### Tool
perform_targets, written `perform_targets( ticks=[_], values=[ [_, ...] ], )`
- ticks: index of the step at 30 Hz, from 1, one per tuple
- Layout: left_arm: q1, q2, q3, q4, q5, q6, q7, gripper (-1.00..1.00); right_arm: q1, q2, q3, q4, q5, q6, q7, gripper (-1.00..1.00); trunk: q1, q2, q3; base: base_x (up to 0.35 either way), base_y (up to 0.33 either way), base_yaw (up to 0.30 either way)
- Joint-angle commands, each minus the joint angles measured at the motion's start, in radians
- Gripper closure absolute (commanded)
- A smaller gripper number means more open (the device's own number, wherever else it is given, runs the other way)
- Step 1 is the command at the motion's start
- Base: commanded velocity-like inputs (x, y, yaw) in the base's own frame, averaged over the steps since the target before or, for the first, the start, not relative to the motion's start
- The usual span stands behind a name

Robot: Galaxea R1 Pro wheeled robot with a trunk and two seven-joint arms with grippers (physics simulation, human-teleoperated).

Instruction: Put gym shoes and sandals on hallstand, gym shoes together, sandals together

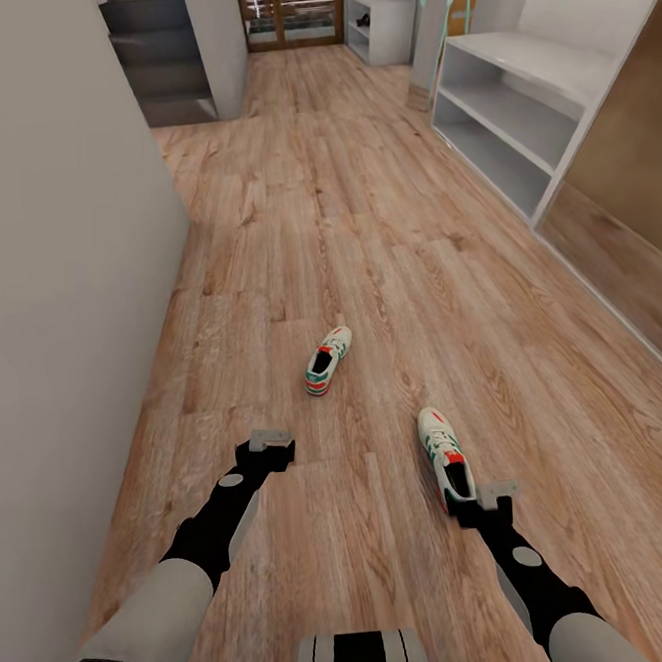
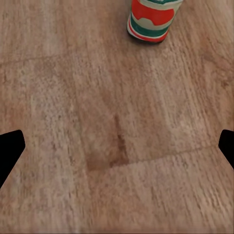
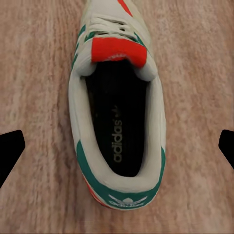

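Two white gym shoes with green stripes and red-orange accents lie on the corridor floor (image 1: 361, 218). The farther gym shoe (image 1: 329, 361) rests ahead of my left gripper (image 1: 266, 447), which is open over bare planks; its heel (image 2: 148, 22) shows in the left wrist view beyond the open left gripper (image 2: 117, 148). My right gripper (image 1: 492, 503) hovers open just above the heel of the nearer gym shoe (image 1: 445, 456). In the right wrist view that gym shoe (image 3: 117, 122) lies between the widely spread fingers of the right gripper (image 3: 117, 148). The hallstand (image 1: 514, 124) stands at the right. The sandals are out of view.
A white wall (image 1: 67, 294) runs close along my left. A small grey bench (image 1: 380, 26) and a slatted wooden door (image 1: 293, 8) stand at the corridor's far end, and grey stairs (image 1: 162, 65) at the far left. A brown panel (image 1: 629, 174) lines the right side.
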Motion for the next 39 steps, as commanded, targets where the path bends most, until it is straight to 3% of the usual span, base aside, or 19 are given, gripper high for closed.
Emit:
perform_targets(
  ticks=[1,7,15,32,39],
  values=[
    [0.0,0.0,-0.002,-0.002,-0.002,0.006,0.001,-1.0,-0.001,0.001,-0.008,0.0,0.003,-0.006,0.009,-1.0,0.0,-0.001,-0.005,0.0,0.0,0.0],
    [0.0,0.0,-0.002,-0.002,-0.002,0.005,0.001,-1.0,0.0,0.001,-0.008,0.0,0.003,-0.014,0.009,-1.0,0.003,-0.002,-0.028,0.0,0.0,0.0],
    [0.0,0.0,-0.002,-0.002,-0.002,0.005,0.001,-1.0,0.0,0.001,-0.008,0.0,0.003,-0.015,0.01,-1.0,0.003,-0.002,-0.028,0.0,0.0,0.0],
    [0.0,-0.001,-0.003,-0.003,-0.002,0.005,0.001,-1.0,0.0,0.001,-0.01,0.0,0.001,-0.015,0.01,-1.0,0.011,-0.006,-0.094,0.0,0.0,0.0],
    [0.0,-0.001,-0.002,-0.018,-0.002,0.007,0.001,-1.0,-0.001,0.001,-0.01,-0.001,0.001,-0.015,0.01,-1.0,0.011,-0.006,-0.094,0.0,0.0,0.0]
  ],
)
